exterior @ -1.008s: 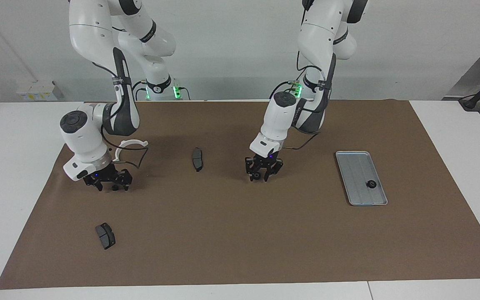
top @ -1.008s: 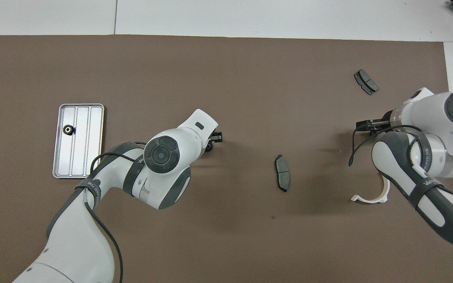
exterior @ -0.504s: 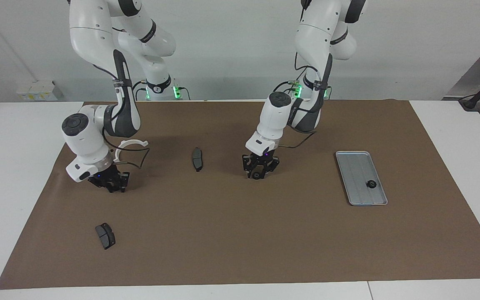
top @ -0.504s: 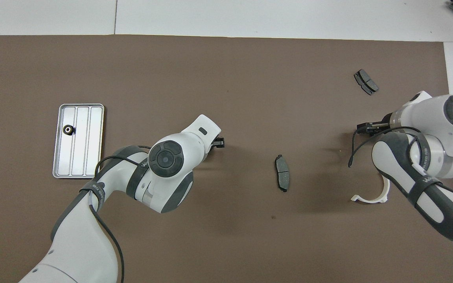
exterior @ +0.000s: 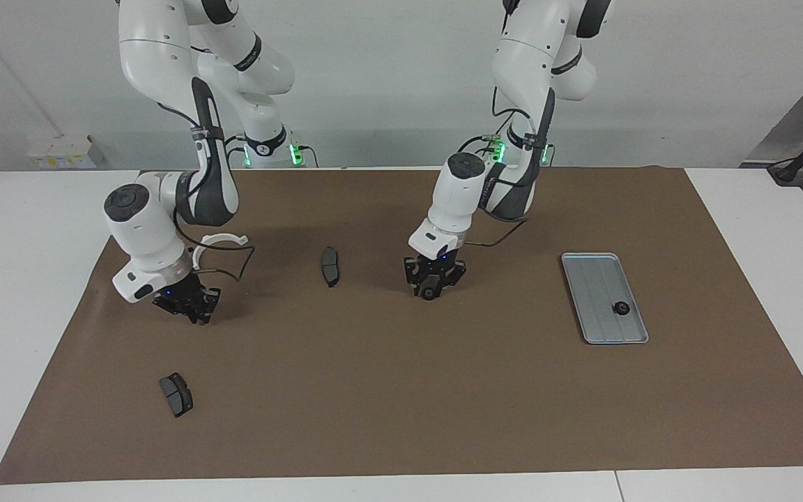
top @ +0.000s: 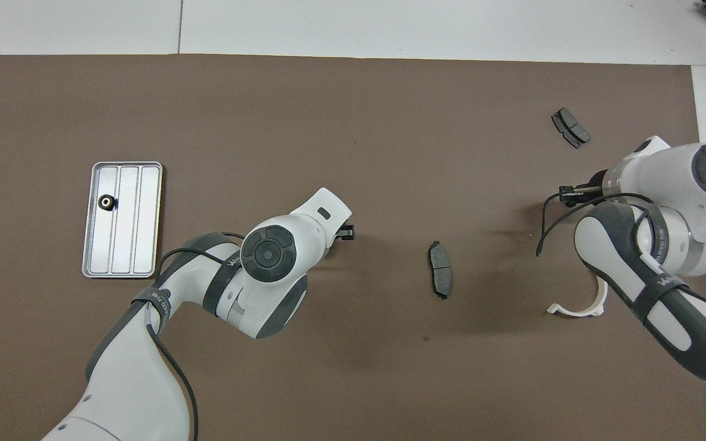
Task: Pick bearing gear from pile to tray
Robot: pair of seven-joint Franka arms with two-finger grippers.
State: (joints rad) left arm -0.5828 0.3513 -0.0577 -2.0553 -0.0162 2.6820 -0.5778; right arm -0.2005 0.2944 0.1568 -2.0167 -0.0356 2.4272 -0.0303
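1. Brown paper mat (exterior: 401, 390) covers the white table; its scatter of parts has not shifted.
2. At frame left in the facing view, the right gripper (exterior: 196, 310), spread wide a second ago, is now clenched tight low over the mat; what it pinches I cannot tell.
3. Mid-frame, the left gripper (exterior: 431, 291) has narrowed around a tiny black round gear (exterior: 429, 295).
4. Right of centre, the shallow silver-grey metal tray (exterior: 593, 279) still holds one small black gear (exterior: 622, 307).

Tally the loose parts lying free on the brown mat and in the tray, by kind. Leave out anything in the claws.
Black gear, in the tray: 1
Grey brake pads: 2
White half-ring bracket: 1
Total: 4
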